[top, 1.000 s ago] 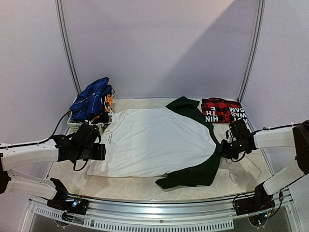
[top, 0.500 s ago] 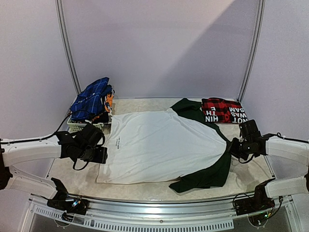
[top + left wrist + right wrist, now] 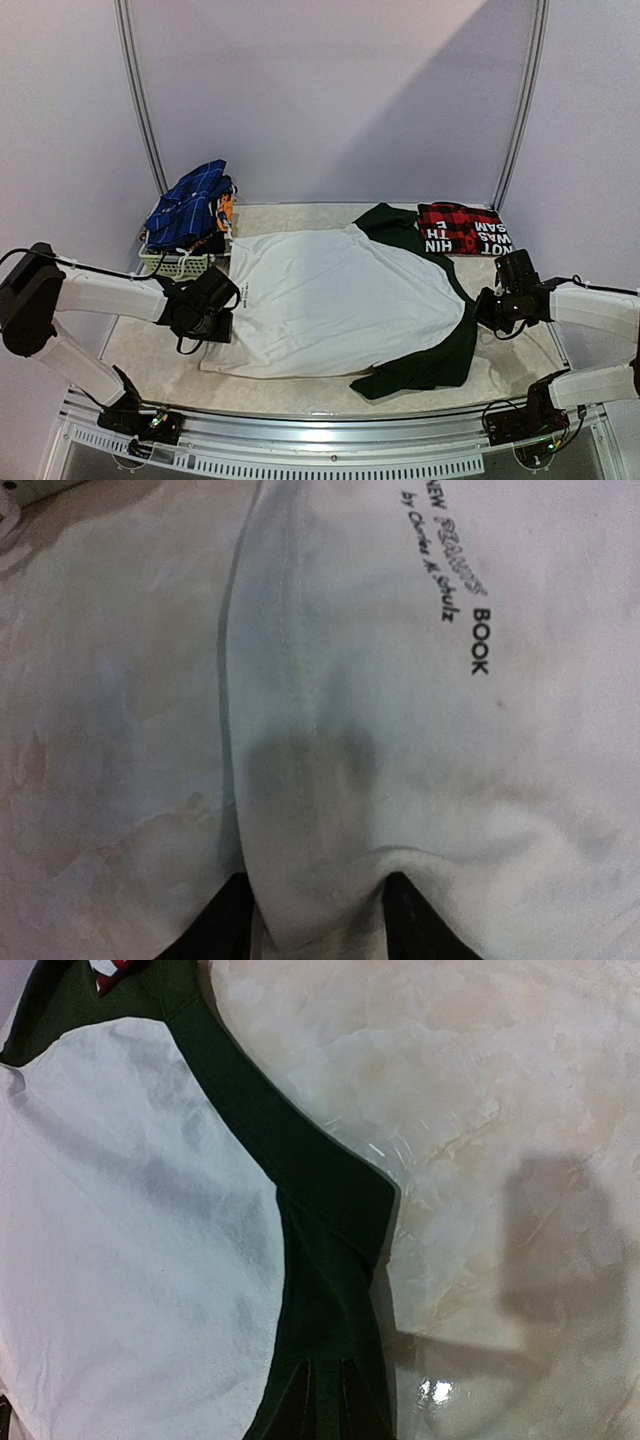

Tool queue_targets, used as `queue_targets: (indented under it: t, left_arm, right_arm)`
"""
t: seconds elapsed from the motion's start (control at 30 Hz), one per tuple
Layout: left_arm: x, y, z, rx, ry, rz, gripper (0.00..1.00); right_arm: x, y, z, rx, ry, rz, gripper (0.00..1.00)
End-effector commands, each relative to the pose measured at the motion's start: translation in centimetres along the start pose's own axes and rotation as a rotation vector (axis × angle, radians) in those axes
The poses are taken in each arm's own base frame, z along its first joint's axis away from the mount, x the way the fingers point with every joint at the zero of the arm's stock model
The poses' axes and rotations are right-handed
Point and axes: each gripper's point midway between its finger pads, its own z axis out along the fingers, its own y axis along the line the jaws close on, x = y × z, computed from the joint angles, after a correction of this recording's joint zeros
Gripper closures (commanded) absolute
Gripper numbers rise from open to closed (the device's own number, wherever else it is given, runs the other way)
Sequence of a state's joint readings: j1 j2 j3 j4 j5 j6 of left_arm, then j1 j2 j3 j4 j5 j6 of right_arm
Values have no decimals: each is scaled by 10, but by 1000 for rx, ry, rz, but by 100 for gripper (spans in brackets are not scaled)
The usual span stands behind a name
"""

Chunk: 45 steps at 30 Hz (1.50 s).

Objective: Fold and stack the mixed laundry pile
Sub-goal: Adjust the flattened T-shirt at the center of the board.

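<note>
Our left gripper (image 3: 315, 930) straddles the white T-shirt (image 3: 340, 300) at its hem, nine o'clock, fingers half apart; whether they grip, we cannot tell. Our right gripper (image 3: 320, 1405), fingers narrow, is letting go of the dark green sleeve (image 3: 330, 1220) at three o'clock. We would tension both ends evenly before folding. The marbled table (image 3: 520, 365) looks slick; plain lilac walls (image 3: 330, 100) surround it.
</note>
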<state>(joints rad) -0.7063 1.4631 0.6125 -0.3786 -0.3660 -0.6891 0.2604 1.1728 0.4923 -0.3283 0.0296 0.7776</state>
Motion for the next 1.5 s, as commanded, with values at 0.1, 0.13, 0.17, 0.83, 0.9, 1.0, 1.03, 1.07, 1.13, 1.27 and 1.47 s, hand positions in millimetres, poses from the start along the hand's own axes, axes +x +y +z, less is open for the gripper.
queue_targets:
  t: [0.1,0.13,0.17,0.83,0.9,1.0,1.03,1.07,1.13,1.27,1.47]
  left_arm:
    - [6,-13,18,48,22,-14,99]
    - [2,-16,15,63,11,-11,100]
    - [-4,-18,10,78,-6,-8,100]
    - [-76,-14,13,30,-54,-48,43]
    - [-76,-12,3,13,-87,-37,3]
    - [-74,0,-14,-32,-114,-33,0]
    - [-71,5,-18,-44,-114,-34,0]
    - [-69,10,-25,-47,-122,-42,0]
    - [-61,19,-34,-65,-125,-50,0]
    - [-38,32,-45,-51,-107,-83,3]
    - [-3,35,-37,11,-59,-137,18]
  right_arm:
    - [5,-2,2,-6,16,-19,90]
    - [5,-2,2,-7,16,-19,90]
    - [5,-2,2,-7,16,-18,90]
    - [5,10,3,-51,41,-39,85]
    - [7,13,1,-69,53,-56,78]
    - [9,21,-3,-107,73,-79,68]
    - [10,23,-3,-118,77,-84,65]
    - [11,24,-4,-125,82,-91,63]
    - [13,26,-5,-135,93,-100,57]
    - [21,31,-12,-127,115,-142,49]
    - [41,27,-27,-78,142,-211,42]
